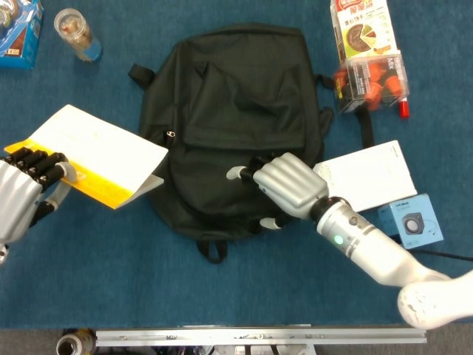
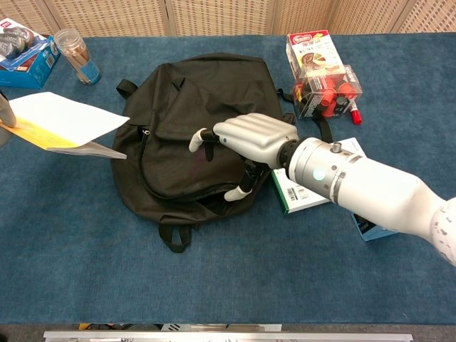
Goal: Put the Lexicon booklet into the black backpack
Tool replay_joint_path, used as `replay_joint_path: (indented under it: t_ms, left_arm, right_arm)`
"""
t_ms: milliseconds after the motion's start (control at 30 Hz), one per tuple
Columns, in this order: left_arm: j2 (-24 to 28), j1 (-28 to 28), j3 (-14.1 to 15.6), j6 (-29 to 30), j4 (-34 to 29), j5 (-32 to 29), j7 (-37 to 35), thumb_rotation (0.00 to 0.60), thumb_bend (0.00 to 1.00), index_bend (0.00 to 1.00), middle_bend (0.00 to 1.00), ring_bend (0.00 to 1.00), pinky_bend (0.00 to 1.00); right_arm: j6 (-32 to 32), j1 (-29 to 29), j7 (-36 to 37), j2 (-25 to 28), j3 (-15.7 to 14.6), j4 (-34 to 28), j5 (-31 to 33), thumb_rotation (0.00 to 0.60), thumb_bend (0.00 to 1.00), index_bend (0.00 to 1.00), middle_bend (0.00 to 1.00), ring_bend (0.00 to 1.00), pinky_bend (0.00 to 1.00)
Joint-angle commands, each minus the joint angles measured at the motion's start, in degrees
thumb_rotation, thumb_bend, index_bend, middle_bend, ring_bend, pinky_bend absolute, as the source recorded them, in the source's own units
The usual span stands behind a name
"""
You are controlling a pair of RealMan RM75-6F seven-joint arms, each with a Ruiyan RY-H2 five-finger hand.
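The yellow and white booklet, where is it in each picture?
Head view: the booklet is at the left edge, held by the left hand.
Chest view: the booklet is at the upper left edge; the hand is barely seen.
In both, the black backpack lies just right of it.

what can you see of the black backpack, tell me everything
The black backpack lies flat in the middle of the blue table cover, front side up. It looks like soft matte fabric, creased, with a flap pocket on the front, a curved zipper down its left side and strap loops at both ends. The lower zipper looks partly open. The right robot hand rests on its lower right part, fingers spread. The booklet, held by the left robot hand, hovers at its left edge.
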Motion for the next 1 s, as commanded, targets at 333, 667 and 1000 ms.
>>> replay_joint_path:
  t_ms: [333, 667, 1000]
  left_arm:
    - [0.29, 0.04, 0.21, 0.33, -1.20, 0.99, -0.49, 0.600, 0.35, 0.65, 0.66, 0.61, 0.66]
    - [1.04, -0.04, -0.21, -0.41, -1.34, 0.13, -2.32, 0.600, 0.35, 0.65, 0.66, 0.61, 0.67]
    - [3.12, -0.18, -0.69, 0.94, -2.86, 0.06, -7.66, 0.600, 0.35, 0.65, 0.66, 0.61, 0.68]
  right_arm:
    - [2.59, 4.10, -1.40, -3.12, 1.71, 5.51, 7.95, 0.600, 0.44, 0.41, 0.44, 0.32, 0.41]
    - [4.49, 5.36, 1.66, -4.85, 3.95, 8.44, 9.82, 0.600, 0.67, 0.69, 0.60, 0.58, 0.79]
    - [10.44, 5.61, 7.33, -7.93, 11.02, 10.42, 9.81, 0.600, 0.74, 0.73, 0.62, 0.64, 0.87]
